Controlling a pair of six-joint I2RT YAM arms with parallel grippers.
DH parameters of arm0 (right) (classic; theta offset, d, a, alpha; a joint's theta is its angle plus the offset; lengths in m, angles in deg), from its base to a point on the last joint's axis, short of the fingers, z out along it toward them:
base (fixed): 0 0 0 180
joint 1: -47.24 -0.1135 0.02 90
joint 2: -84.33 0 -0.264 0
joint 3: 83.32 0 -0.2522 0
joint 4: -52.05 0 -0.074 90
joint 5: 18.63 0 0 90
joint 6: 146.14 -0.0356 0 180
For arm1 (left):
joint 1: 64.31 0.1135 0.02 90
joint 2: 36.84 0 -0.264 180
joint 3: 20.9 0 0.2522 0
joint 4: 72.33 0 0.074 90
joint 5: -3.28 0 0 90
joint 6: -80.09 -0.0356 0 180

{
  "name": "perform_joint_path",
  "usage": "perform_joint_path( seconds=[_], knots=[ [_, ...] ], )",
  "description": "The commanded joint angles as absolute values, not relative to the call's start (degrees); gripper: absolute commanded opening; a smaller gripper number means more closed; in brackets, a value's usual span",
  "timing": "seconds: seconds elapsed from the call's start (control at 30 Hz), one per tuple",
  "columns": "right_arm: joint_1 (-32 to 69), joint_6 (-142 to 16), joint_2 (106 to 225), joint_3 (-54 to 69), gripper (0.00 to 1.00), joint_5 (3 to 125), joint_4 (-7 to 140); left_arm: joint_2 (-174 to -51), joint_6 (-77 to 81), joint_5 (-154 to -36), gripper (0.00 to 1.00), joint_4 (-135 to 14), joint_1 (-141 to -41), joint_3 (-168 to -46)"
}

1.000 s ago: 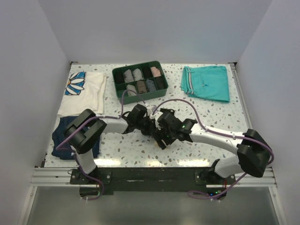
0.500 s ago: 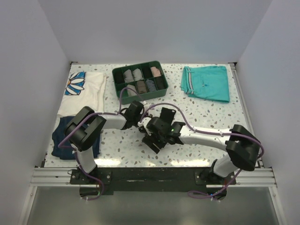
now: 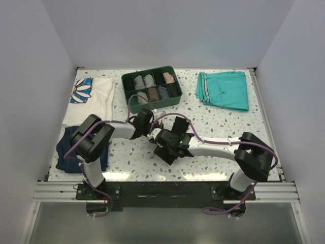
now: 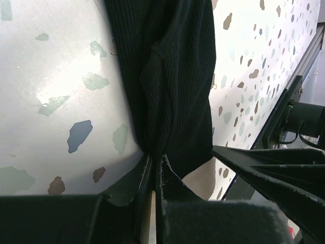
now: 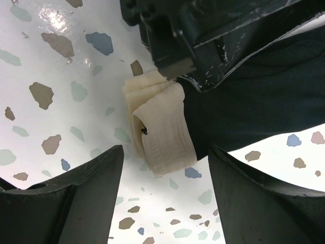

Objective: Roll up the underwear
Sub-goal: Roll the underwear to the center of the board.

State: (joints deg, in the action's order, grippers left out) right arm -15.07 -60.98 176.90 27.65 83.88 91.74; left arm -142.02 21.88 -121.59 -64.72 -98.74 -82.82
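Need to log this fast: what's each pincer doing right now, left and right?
Left pincer: closed, pinching the black underwear.
Right pincer: open, holding nothing, poised over the beige waistband.

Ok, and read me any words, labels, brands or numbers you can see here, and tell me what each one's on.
No text can be read in any view.
white T-shirt: only a daisy print, no lettering.
underwear: no label shows on the black fabric or the beige waistband.
teal shorts: one tiny dark speck, too small to tell what it is.
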Motion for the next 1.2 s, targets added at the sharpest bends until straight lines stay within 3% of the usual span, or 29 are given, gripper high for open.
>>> perform_joint_path(
  seconds=[0.0,0.27,0.63,0.83,1.17],
  knots=[
    [-15.4,-60.2,177.6,27.9,0.70,85.5,90.8,-146.0,16.0,-113.7,0.00,-55.6,-97.1,-80.2],
    [-16.8,-60.7,180.6,27.3,0.68,85.2,88.3,-147.1,16.1,-114.8,0.00,-56.0,-96.7,-80.6],
    [-18.2,-63.2,186.0,28.3,0.47,87.5,88.2,-146.2,16.0,-114.8,0.00,-55.7,-95.6,-80.6],
    [-18.2,-65.0,187.4,29.0,0.29,88.1,86.8,-146.2,16.2,-114.7,0.00,-55.5,-95.2,-81.1],
    [-18.2,-68.9,187.4,30.6,0.24,84.5,83.3,-141.0,17.7,-110.6,0.01,-54.9,-93.9,-80.5]
  ],
)
